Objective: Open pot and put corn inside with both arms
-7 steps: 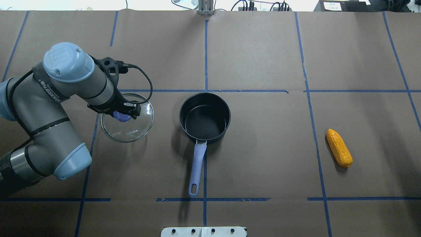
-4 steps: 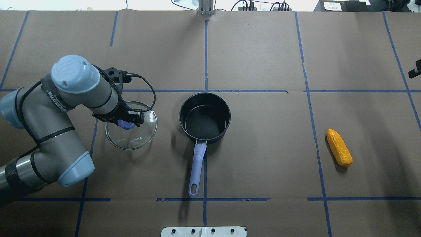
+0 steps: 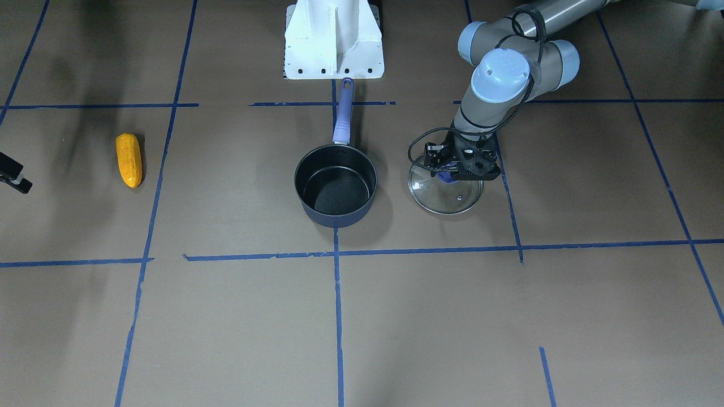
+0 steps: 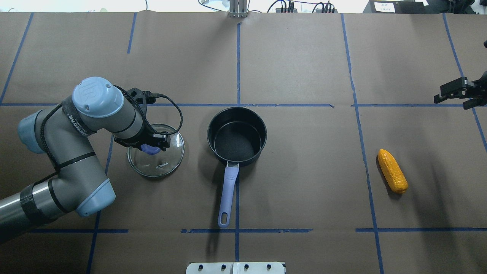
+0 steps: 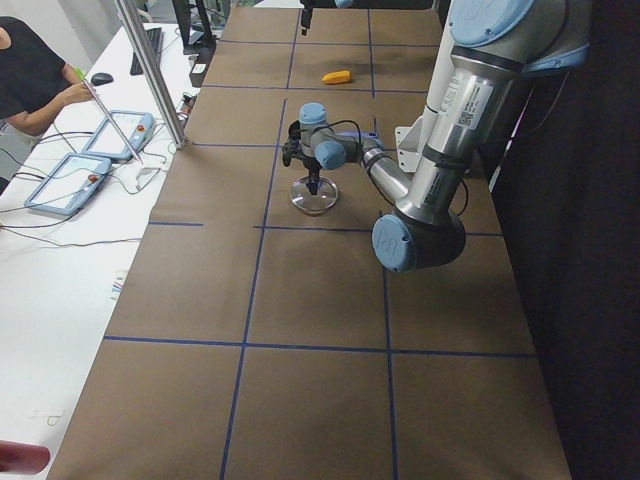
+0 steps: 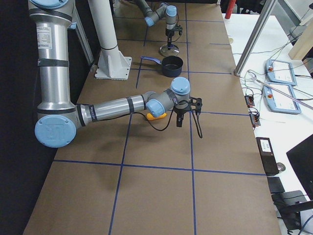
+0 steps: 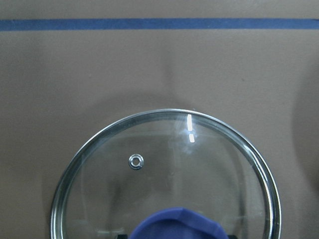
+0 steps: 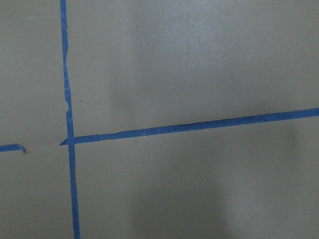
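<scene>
Lid off, pot [image 4: 262, 149] open.
Left fingers [image 4: 159, 143] pinch the lid's [image 4: 163, 164] blue knob [image 4: 148, 149] at the pot's 9 o'clock; corn [image 4: 392, 176] lies on the worktop [image 4: 304, 190] at 3 o'clock; right fingers are spread wide.

I work in a robotics lab: my grey industrial arms [image 4: 72, 167] reach over a table [image 4: 304, 57] papered brown and gridded with blue tape [image 4: 238, 64], a white pedestal [image 3: 334, 39] at its near edge, while control pendants [image 6: 279, 70], loose cables [image 5: 40, 215] and an operator [image 5: 28, 75] line the white bench [image 5: 60, 300] along its far edge.
</scene>
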{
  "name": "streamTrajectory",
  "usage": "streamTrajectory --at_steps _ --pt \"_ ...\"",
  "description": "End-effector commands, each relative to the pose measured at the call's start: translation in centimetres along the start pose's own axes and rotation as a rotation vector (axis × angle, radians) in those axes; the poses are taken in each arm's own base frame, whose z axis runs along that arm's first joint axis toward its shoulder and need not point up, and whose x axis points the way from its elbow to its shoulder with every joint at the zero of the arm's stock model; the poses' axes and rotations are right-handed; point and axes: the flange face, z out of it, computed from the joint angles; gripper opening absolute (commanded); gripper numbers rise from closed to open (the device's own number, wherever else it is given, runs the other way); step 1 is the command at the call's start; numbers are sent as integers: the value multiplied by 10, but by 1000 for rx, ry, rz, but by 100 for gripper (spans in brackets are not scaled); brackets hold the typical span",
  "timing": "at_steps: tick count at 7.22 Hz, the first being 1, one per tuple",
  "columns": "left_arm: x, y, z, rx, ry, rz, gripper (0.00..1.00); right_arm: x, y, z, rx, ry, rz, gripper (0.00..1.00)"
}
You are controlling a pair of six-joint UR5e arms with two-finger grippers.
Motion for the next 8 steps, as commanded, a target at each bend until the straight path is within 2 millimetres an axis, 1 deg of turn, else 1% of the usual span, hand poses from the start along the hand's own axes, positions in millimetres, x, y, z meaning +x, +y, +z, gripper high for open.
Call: streamTrajectory --at_steps 1,2,3,4,5,7,8 --pt "-1 -1 3 1 2 6 46 -4 3 6 -11 1 -8 100" --pt "-1 -1 1 2 5 11 81 -8 4 8 -14 -1 -13 100" --pt "1 0 -5 6 17 17 100 -8 6 9 -19 0 -15 100" --pt "2 0 -8 9 19 16 100 -9 7 12 -24 1 -16 100" --pt "2 -1 -9 11 17 14 100 -15 9 19 -28 9 -29 100" --pt "2 -3 -21 23 28 13 100 -42 29 52 -16 33 -9 100" --pt "1 -6 -24 28 29 9 100 -55 40 63 -13 14 1 100"
